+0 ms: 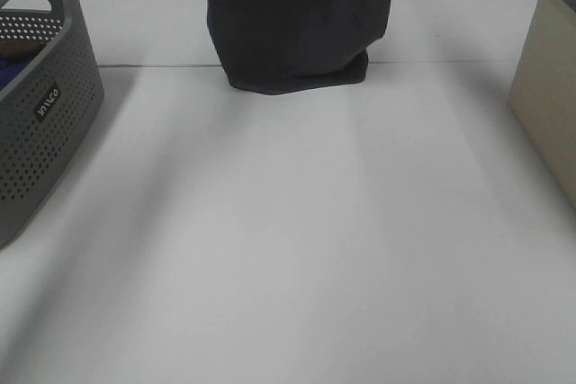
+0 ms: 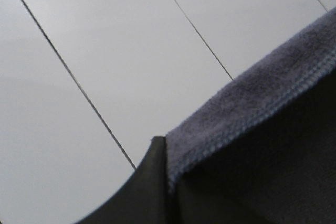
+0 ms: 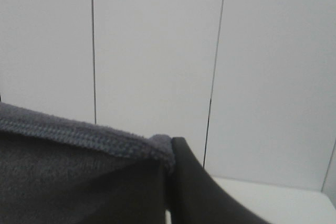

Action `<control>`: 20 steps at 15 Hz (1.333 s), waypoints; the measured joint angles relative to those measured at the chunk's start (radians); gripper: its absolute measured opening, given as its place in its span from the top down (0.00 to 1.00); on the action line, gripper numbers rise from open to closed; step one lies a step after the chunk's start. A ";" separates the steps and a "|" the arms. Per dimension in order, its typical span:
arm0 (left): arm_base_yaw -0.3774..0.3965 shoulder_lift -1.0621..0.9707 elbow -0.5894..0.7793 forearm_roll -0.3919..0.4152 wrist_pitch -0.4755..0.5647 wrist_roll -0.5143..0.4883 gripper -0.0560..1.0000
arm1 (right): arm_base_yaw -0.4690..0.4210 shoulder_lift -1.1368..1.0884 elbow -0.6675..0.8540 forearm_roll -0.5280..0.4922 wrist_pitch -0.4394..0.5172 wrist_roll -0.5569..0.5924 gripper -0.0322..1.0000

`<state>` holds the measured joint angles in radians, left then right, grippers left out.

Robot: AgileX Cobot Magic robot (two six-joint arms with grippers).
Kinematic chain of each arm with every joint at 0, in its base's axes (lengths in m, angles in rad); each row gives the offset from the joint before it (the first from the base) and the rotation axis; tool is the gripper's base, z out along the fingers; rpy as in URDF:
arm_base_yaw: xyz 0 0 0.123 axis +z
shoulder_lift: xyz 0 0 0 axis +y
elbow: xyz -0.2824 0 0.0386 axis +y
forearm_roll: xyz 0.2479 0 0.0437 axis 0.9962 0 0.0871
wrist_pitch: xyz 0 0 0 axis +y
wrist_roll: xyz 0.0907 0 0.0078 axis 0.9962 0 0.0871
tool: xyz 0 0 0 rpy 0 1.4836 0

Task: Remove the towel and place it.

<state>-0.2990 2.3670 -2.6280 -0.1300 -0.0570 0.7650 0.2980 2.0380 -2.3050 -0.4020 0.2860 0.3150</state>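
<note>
The dark charcoal towel (image 1: pixel 297 15) hangs from above the top of the exterior high view, and its folded lower end is in the air above the white table (image 1: pixel 288 249). Neither gripper shows in that view. In the left wrist view my left gripper (image 2: pixel 168 174) is shut on the towel's hemmed edge (image 2: pixel 252 114), with one black finger (image 2: pixel 149 187) pressed against the cloth. In the right wrist view my right gripper (image 3: pixel 168 169) is shut on another hemmed edge of the towel (image 3: pixel 79 171), with a black finger (image 3: pixel 197 192) beside it.
A grey perforated basket (image 1: pixel 45 123) stands at the left edge with a blue cloth (image 1: pixel 11 71) inside. A beige box (image 1: pixel 549 87) stands at the right edge. A seam crosses the table behind the towel's lower end.
</note>
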 joint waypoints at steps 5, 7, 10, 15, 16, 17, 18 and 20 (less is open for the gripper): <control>0.000 -0.040 0.000 -0.009 0.520 -0.006 0.95 | 0.000 -0.035 0.000 0.193 0.337 -0.149 0.96; 0.000 -0.107 0.000 -0.027 0.779 -0.063 0.95 | 0.000 -0.090 0.000 0.229 0.478 -0.196 0.96; -0.007 -0.157 -0.006 -0.041 1.209 -0.198 0.95 | 0.000 -0.151 0.000 0.300 0.787 -0.254 0.96; -0.008 -0.157 0.071 -0.010 1.265 -0.446 0.95 | 0.002 -0.150 0.015 0.348 0.930 -0.293 0.96; -0.010 -0.170 0.111 0.025 1.264 -0.486 0.95 | 0.004 -0.151 0.027 0.366 0.930 -0.295 0.96; -0.012 -0.196 0.165 0.057 1.263 -0.518 0.95 | 0.005 -0.158 0.054 0.387 0.930 -0.302 0.96; -0.017 -0.244 0.234 0.093 1.260 -0.548 0.95 | 0.007 -0.170 0.086 0.402 0.930 -0.315 0.96; -0.023 -0.363 0.367 0.130 1.252 -0.585 0.95 | 0.015 -0.212 0.150 0.429 0.924 -0.315 0.96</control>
<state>-0.3220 2.0040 -2.2610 0.0000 1.1950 0.1800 0.3130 1.8260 -2.1550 0.0270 1.2100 0.0000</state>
